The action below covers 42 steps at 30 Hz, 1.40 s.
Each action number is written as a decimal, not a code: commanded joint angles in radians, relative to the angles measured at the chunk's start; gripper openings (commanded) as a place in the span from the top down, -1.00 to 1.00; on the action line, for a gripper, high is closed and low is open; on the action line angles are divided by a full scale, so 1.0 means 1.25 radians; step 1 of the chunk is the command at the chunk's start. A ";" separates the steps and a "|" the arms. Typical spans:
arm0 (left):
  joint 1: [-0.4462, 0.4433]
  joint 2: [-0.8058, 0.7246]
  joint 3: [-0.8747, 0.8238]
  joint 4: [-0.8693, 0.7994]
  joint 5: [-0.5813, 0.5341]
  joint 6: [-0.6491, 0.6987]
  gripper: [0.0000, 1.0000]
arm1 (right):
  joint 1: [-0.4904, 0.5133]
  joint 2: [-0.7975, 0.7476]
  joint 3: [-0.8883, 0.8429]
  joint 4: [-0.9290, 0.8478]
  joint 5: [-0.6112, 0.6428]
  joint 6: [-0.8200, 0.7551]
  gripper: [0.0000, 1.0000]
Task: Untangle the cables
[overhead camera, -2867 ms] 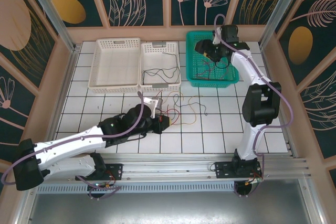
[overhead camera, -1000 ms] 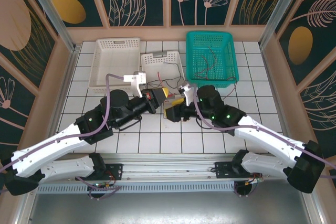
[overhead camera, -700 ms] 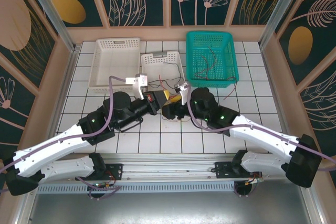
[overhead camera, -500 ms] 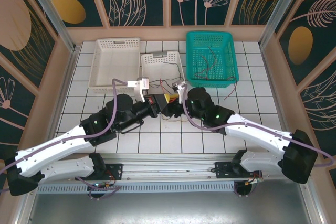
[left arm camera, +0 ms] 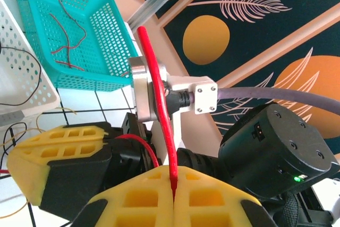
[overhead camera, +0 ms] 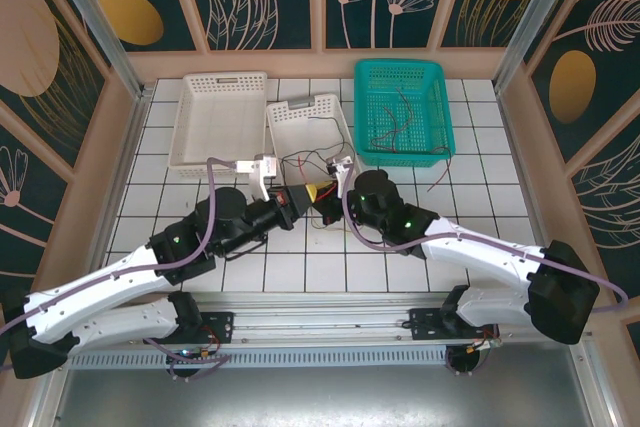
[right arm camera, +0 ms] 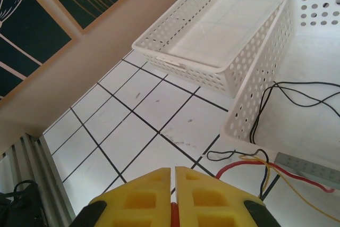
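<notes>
Two clenched tools, left tool (left arm camera: 174, 183) and right tool (right arm camera: 171, 178), each pinch red cable (left arm camera: 154, 78)

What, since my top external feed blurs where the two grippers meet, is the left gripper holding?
Observer: In the left wrist view, the left gripper is shut on a red cable that stands straight up out of it.
Operator: And the right one?
Observer: The right wrist view shows the right gripper shut as well, with a sliver of red cable pinched low in it. I cannot tell whether it is the same cable.
</notes>
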 commanded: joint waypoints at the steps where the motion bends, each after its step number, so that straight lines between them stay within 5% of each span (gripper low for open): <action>1: -0.005 -0.039 -0.029 0.019 -0.009 -0.014 0.43 | -0.054 -0.002 -0.030 0.063 -0.009 0.028 1.00; 5: -0.005 -0.087 -0.094 0.001 -0.026 -0.041 -0.09 | -0.147 0.003 -0.078 0.153 -0.137 0.097 1.00; 12: -0.005 -0.140 -0.242 0.020 -0.030 -0.106 -0.10 | -0.192 0.040 -0.088 0.179 -0.223 0.111 1.00; 21: -0.005 -0.192 -0.347 0.007 -0.089 -0.160 -0.14 | -0.192 -0.100 -0.221 0.193 -0.381 0.061 1.00; 29: -0.005 -0.190 -0.405 0.027 -0.145 -0.201 -0.38 | -0.195 -0.230 -0.333 0.121 -0.366 0.062 1.00; 42: 0.000 0.072 -0.317 0.078 -0.224 -0.198 -0.57 | -0.192 -0.371 -0.447 0.042 -0.338 0.118 1.00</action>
